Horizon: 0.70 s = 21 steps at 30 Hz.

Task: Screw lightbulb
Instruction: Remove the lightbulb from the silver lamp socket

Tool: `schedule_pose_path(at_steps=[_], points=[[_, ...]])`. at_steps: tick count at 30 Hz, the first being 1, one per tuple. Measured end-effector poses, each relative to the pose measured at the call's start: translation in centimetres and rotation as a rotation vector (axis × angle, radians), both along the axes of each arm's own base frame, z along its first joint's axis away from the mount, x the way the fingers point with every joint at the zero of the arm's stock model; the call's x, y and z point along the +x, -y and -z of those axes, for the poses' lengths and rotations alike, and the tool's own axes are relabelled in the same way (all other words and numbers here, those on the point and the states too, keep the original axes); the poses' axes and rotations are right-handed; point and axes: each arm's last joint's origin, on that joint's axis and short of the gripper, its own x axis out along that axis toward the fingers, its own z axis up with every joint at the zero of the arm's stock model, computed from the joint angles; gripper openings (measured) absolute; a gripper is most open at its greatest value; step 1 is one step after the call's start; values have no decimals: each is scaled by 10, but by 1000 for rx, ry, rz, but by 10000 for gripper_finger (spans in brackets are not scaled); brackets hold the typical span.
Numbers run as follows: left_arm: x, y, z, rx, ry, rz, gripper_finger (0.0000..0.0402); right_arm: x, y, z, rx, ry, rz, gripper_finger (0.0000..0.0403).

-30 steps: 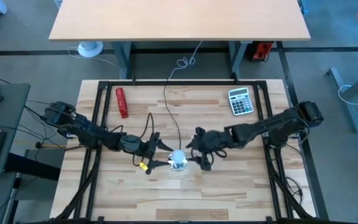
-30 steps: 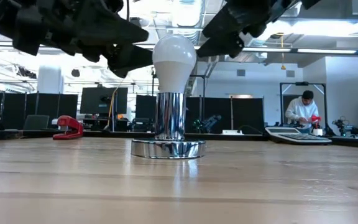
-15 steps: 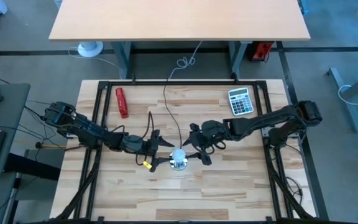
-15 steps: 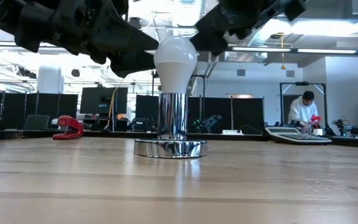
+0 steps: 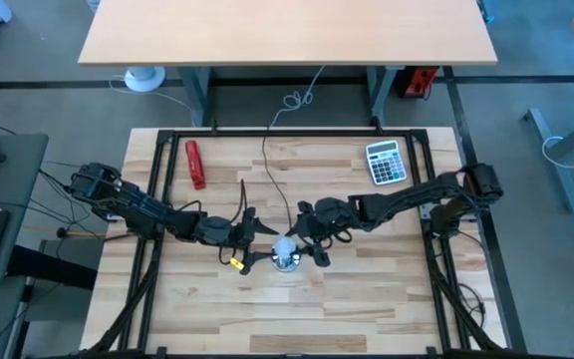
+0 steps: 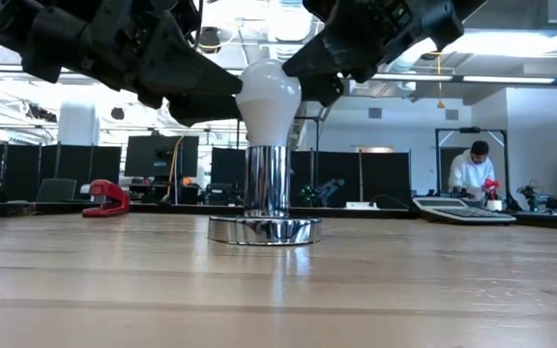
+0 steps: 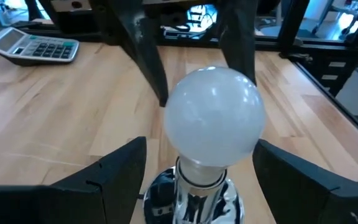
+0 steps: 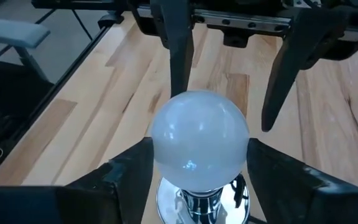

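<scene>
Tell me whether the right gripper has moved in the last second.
Yes. In the high view, the right gripper has shifted toward the white pear-shaped lightbulb on the shiny metal socket, away from the grey calculator.

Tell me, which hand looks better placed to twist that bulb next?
Probably the right hand: its fingers sit close against the lightbulb. The left hand straddles the bulb too, but with a gap on one side.
</scene>
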Motion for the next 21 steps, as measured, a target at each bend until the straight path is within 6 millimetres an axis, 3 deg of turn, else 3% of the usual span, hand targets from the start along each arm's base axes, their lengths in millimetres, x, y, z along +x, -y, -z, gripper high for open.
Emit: schedule_pose_path(at_steps=[21], points=[[2, -11, 0, 51, -1, -33, 279, -9, -35, 3, 19, -52, 146, 250]])
